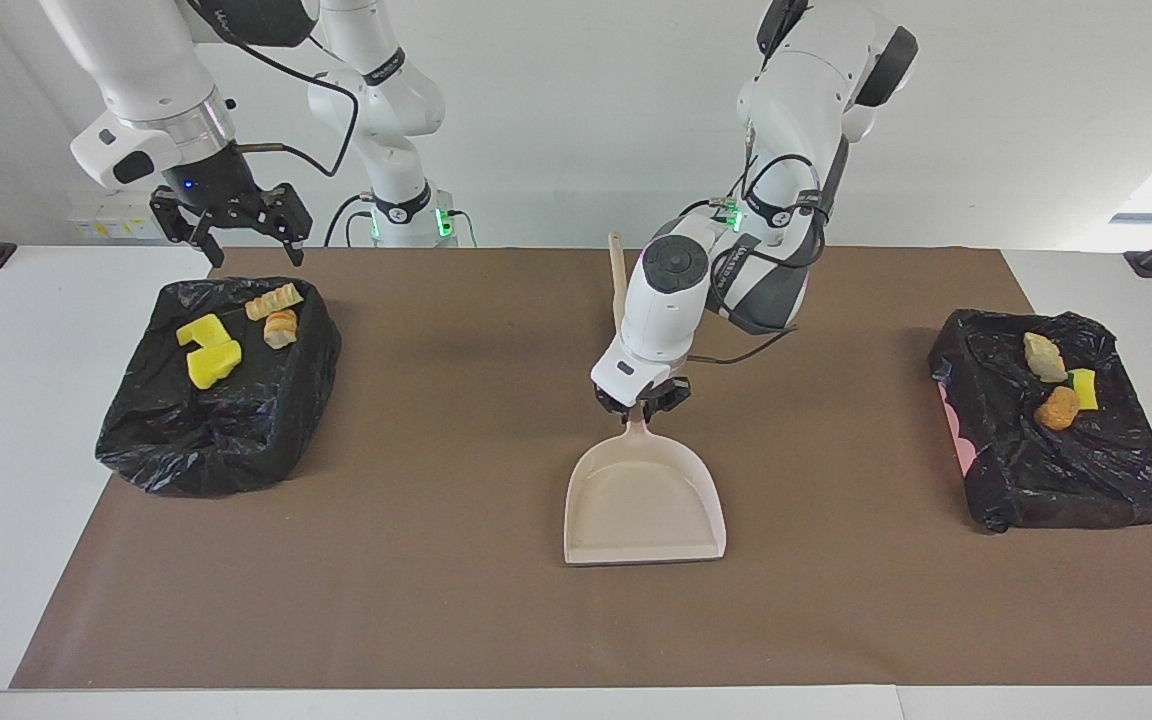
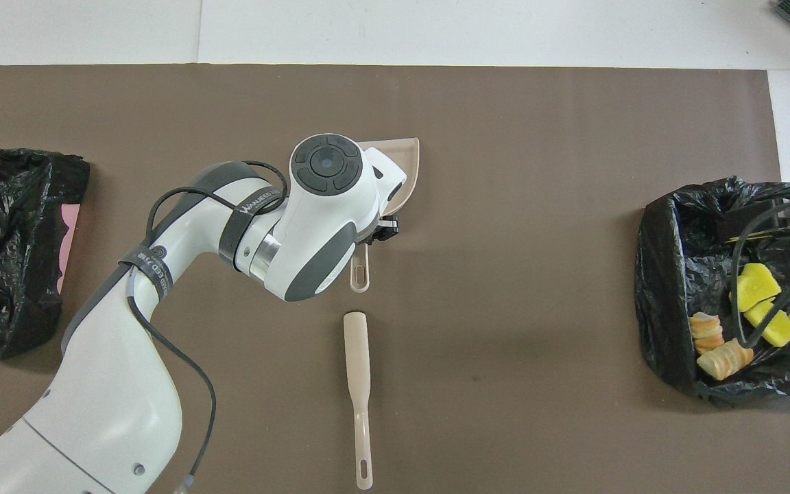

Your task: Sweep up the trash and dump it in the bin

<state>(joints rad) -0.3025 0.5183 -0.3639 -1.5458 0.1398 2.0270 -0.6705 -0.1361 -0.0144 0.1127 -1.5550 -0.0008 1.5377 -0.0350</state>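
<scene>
My left gripper [image 1: 642, 404] is shut on the handle of the beige dustpan [image 1: 642, 497], whose pan rests flat on the brown mat, mouth away from the robots. The forearm hides most of the dustpan [image 2: 410, 156] from above. The beige brush [image 2: 357, 367] lies on the mat nearer to the robots; its handle [image 1: 616, 275] shows past the left arm. Trash lies in both black-bagged bins: yellow sponge bits [image 1: 208, 350] and bread lumps [image 1: 276, 312] in one bin [image 1: 216, 430], a rock chunk [image 1: 1043, 357], sponge wedge [image 1: 1085, 388] and orange lump [image 1: 1057, 407] in the other bin [image 1: 1066, 480]. My right gripper [image 1: 231, 228] waits open over its bin's edge.
The brown mat [image 1: 416, 580] covers most of the white table. One bin [image 2: 666, 274] sits at the right arm's end, the other bin [image 2: 11, 288] at the left arm's end. No scraps show on the mat between them.
</scene>
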